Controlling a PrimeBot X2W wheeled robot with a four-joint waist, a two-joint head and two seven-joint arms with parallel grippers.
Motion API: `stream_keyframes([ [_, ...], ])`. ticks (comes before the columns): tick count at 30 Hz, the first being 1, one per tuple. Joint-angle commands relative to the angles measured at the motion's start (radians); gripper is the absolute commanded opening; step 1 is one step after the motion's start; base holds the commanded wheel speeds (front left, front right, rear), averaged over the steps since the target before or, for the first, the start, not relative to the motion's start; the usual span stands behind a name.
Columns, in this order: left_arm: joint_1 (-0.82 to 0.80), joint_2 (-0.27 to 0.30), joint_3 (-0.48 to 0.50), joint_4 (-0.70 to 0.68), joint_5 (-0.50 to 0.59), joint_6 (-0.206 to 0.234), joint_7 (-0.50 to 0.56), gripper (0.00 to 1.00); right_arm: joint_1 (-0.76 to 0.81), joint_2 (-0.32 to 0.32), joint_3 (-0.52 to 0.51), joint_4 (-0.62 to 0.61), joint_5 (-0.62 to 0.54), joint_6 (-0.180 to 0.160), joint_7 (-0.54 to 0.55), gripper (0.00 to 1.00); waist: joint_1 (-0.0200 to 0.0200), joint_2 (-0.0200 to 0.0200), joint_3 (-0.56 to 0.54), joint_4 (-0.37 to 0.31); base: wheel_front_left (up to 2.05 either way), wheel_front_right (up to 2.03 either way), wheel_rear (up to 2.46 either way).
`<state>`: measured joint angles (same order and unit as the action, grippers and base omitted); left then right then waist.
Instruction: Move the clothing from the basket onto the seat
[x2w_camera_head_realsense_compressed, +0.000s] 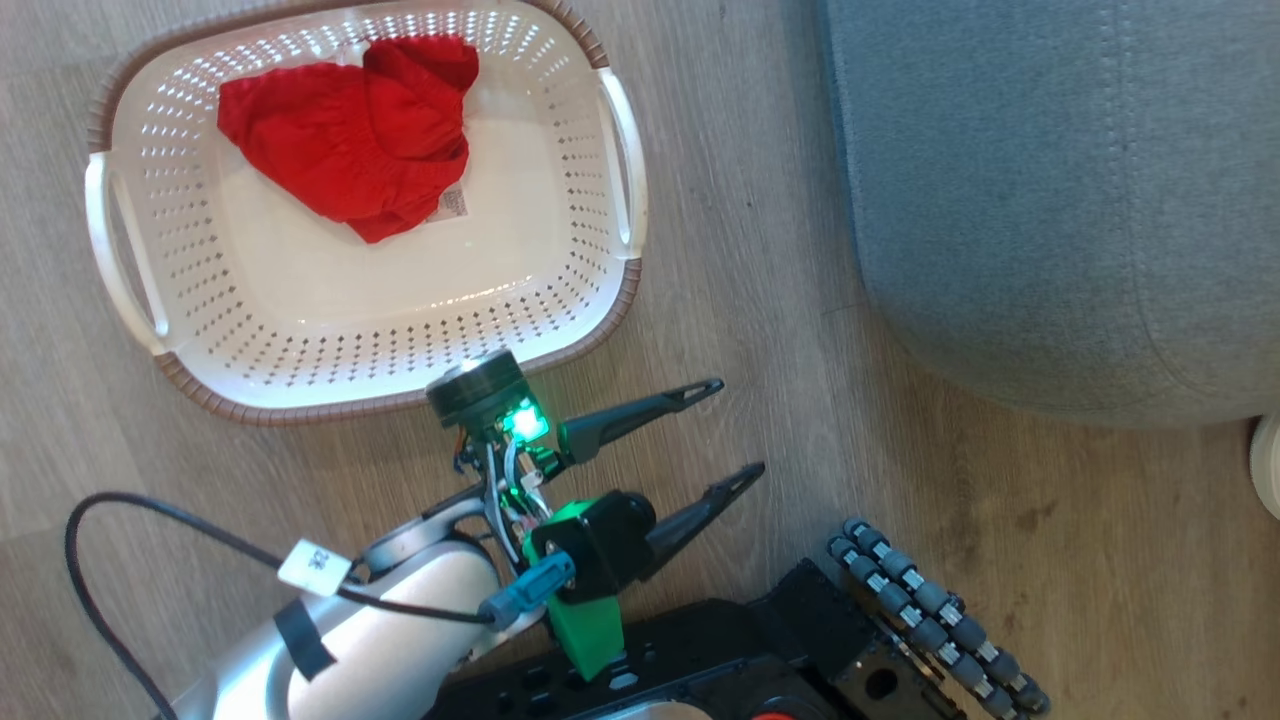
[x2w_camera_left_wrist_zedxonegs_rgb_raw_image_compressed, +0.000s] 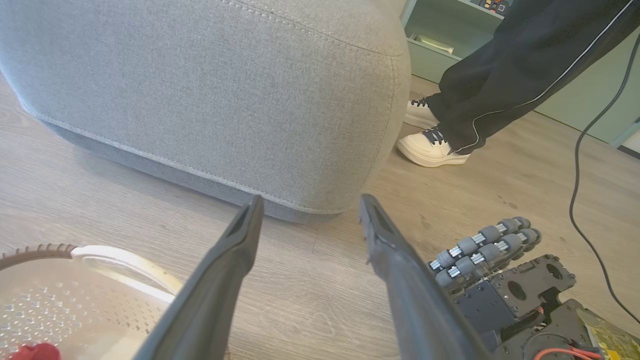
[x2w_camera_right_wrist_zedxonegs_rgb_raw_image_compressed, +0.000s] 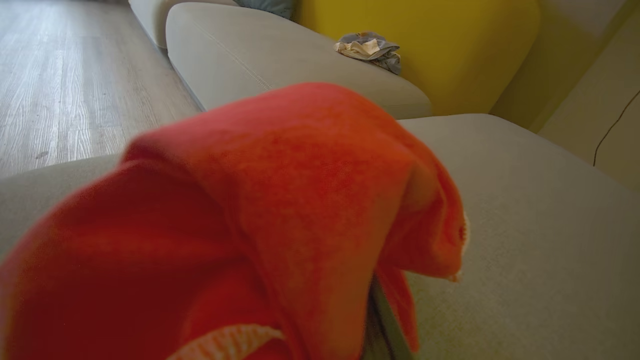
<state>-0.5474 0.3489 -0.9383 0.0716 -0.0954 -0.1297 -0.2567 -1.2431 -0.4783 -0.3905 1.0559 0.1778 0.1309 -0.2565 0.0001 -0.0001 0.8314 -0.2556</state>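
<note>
Cream perforated plastic basket (x2w_camera_head_realsense_compressed: 128, 135), brown woven-look rim, sits left of the left gripper (x2w_camera_head_realsense_compressed: 735, 426), whose fingers are spread and empty. Crumpled red fabric garment (x2w_camera_head_realsense_compressed: 350, 140) lies inside, over an unreadable label (x2w_camera_head_realsense_compressed: 453, 204). Grey stitched upholstered seat (x2w_camera_head_realsense_compressed: 1050, 200) lies right of those fingers. Second red garment (x2w_camera_right_wrist_zedxonegs_rgb_raw_image_compressed: 280, 200) drapes over the right gripper's fingers (x2w_camera_right_wrist_zedxonegs_rgb_raw_image_compressed: 376, 327) above the seat; pinch hidden, cannot tell.
</note>
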Motion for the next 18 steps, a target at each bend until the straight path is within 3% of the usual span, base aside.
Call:
stream_keyframes([
  [1, 0.001, -0.005, 0.020, -0.037, 0.008, -0.001, -0.005, 1.00, -0.011, -0.041, 0.012, -0.015, -0.016, 0.000, -0.005, 0.00, -0.0001, 0.0001, 0.004, 0.002, 0.00, 0.00, 0.00],
  [11, -0.007, -0.011, 0.044, -0.036, -0.004, -0.001, -0.005, 1.00, -0.025, -0.003, 0.063, 0.103, -0.032, 0.000, -0.001, 0.00, -0.0001, 0.0001, 0.014, -0.001, 0.00, 0.00, 0.00],
  [12, -0.006, -0.013, 0.050, -0.035, -0.007, -0.001, -0.005, 1.00, -0.027, -0.002, 0.063, 0.098, -0.025, 0.000, -0.002, 0.07, -0.0001, 0.0001, 0.013, -0.002, 0.00, 0.00, 0.00],
  [13, -0.008, -0.013, 0.053, -0.035, -0.004, -0.001, -0.005, 1.00, -0.026, -0.001, 0.064, 0.095, -0.020, 0.000, -0.003, 0.43, -0.0001, 0.0001, 0.012, -0.003, 0.00, 0.00, 0.00],
  [14, -0.008, -0.014, 0.053, -0.034, -0.003, -0.001, -0.005, 1.00, -0.025, 0.002, 0.072, 0.093, -0.018, 0.000, -0.004, 1.00, -0.0001, 0.0001, 0.009, -0.003, 0.00, 0.00, 0.00],
  [18, -0.010, -0.022, 0.050, -0.026, -0.010, -0.001, -0.005, 1.00, -0.017, -0.006, 0.111, 0.092, -0.019, 0.000, -0.005, 1.00, -0.0001, 0.0001, -0.011, -0.003, 0.00, 0.00, 0.00],
])
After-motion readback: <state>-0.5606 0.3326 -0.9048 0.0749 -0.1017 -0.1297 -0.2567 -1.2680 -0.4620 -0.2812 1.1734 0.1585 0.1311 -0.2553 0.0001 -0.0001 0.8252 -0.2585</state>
